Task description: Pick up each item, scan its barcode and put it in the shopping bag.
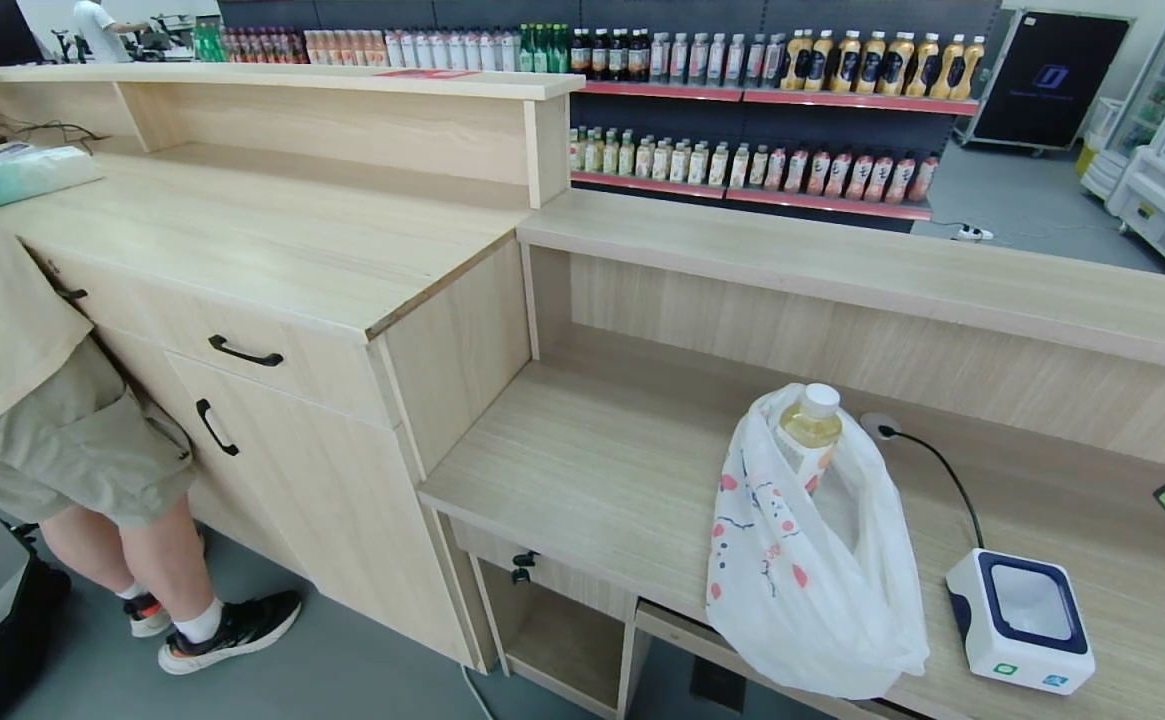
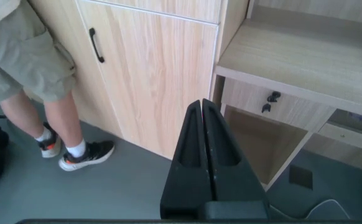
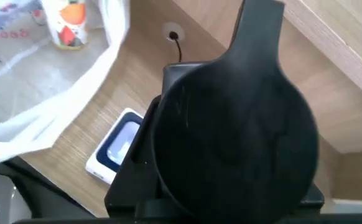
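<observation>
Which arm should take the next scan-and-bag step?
Right. Its camera sits above the scanner and bag on the counter, a dark round thing close before it. The left tool, shut and empty, hangs low over the floor by the cabinet door, away from both.

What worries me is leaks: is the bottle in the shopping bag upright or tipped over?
Upright: the bottle stands inside the shopping bag, white cap uppermost, its neck rising above the bag's open mouth.
</observation>
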